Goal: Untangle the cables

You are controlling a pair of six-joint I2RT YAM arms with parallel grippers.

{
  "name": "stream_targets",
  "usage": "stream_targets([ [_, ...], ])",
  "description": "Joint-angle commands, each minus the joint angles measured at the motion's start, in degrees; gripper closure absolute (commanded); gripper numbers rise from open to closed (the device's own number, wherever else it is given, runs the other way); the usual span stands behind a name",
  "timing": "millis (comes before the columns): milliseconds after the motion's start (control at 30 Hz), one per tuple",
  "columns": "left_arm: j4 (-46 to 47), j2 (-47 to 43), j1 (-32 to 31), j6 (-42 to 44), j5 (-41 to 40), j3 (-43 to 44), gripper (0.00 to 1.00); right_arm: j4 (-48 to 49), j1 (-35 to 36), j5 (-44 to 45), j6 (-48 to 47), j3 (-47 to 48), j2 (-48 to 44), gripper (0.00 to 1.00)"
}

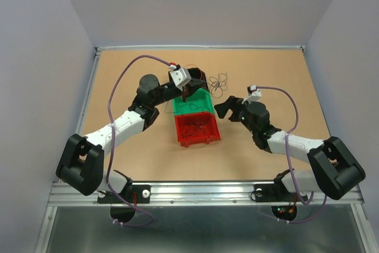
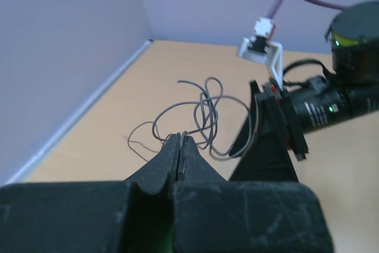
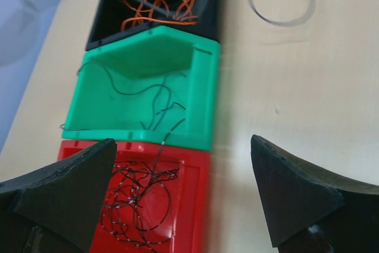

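Nearest the arm bases, the right gripper [image 1: 223, 108] hangs just right of the row of bins, jaws spread wide and holding nothing. It faces down the row, probably standing by for the next strand. The red bin [image 1: 198, 140] is the nearest of the row and sits around the middle of the table [image 1: 266, 75]. It holds a scribble of dark, speckled wires. Touching its far wall is the green bin [image 3: 148, 51], with a few thin dark strands, one trailing over the shared rim into the red bin. Beyond that, the black bin [image 3: 213, 4] holds orange wires, so the bins seem to serve for sorting by colour.

The left gripper [image 2: 179, 149] hovers over the far bins with its jaws pressed together. A grey strand runs up to the tips and is pinched there.

Farthest, toward the table's back edge and just right of the black bin, the clump of cables [image 1: 219, 82] hangs knotted from the left gripper's tips, not yet sorted.
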Motion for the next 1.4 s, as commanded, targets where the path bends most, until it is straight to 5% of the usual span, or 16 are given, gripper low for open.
stream_targets([
  [0, 1.6, 0.5, -0.3, -3.7, 9.6, -0.1, 1.00, 10.9, 0.0, -4.6, -5.1, -1.6, -1.5, 0.00],
  [500, -4.6, 0.4, -3.2, -5.5, 19.1, 2.4, 1.00, 21.4, 5.9, -9.6, -21.3, -4.4, -3.6, 0.01],
  [767, -5.0, -3.1, -4.6, -11.9, 25.9, 4.7, 1.00, 21.5, 7.5, -8.8, -23.9, -1.5, 1.3, 0.17],
  [833, -5.1, -5.5, -4.6, -13.7, 27.4, 5.3, 1.00, 21.8, 8.7, -7.6, -24.9, 0.2, 3.2, 0.37],
  [867, -5.1, -6.1, -4.6, -14.3, 28.2, 5.6, 1.00, 21.8, 8.7, -6.9, -24.6, 0.7, 3.7, 0.75],
  [900, -5.2, -7.3, -4.6, -14.8, 29.0, 6.1, 1.00, 21.8, 8.7, -3.0, -22.8, 0.9, 3.7, 0.94],
  [967, -5.6, -9.3, -3.3, -14.4, 26.0, 6.6, 1.00, 21.8, 8.7, 3.1, -20.4, 0.2, 3.3, 0.99],
  [1067, -8.2, -13.3, 2.9, -12.0, 8.8, 9.4, 1.00, 19.5, 7.6, 17.5, -15.3, -0.6, 1.5, 1.00],
  [1100, -13.1, -14.3, 9.1, -10.6, -11.2, 14.5, 1.00, 12.5, 2.8, 23.8, -6.4, -0.2, 0.3, 0.99],
  [1167, -16.3, -12.0, 22.5, -17.2, -26.0, 21.8, 1.00, 0.9, -7.9, 21.5, 8.2, -0.8, -2.9, 0.99],
  [1200, -17.8, -6.4, 32.5, -24.9, -25.4, 30.2, 1.00, -6.4, -20.4, 18.6, 15.6, -2.2, -4.1, 0.99],
  [1233, -18.9, -2.9, 52.0, -39.1, -17.3, 34.0, 1.00, -6.9, -24.9, 16.4, 24.4, -6.9, -5.4, 0.99],
  [1300, -19.3, 6.8, 63.1, -48.0, -7.8, 43.2, 1.00, -7.2, -27.4, 16.6, 25.6, -8.8, -11.9, 0.99],
  [1367, -16.7, 9.1, 67.1, -47.6, 0.0, 44.4, 1.00, -6.2, -27.2, 15.9, 24.8, -9.8, -15.1, 0.99],
])
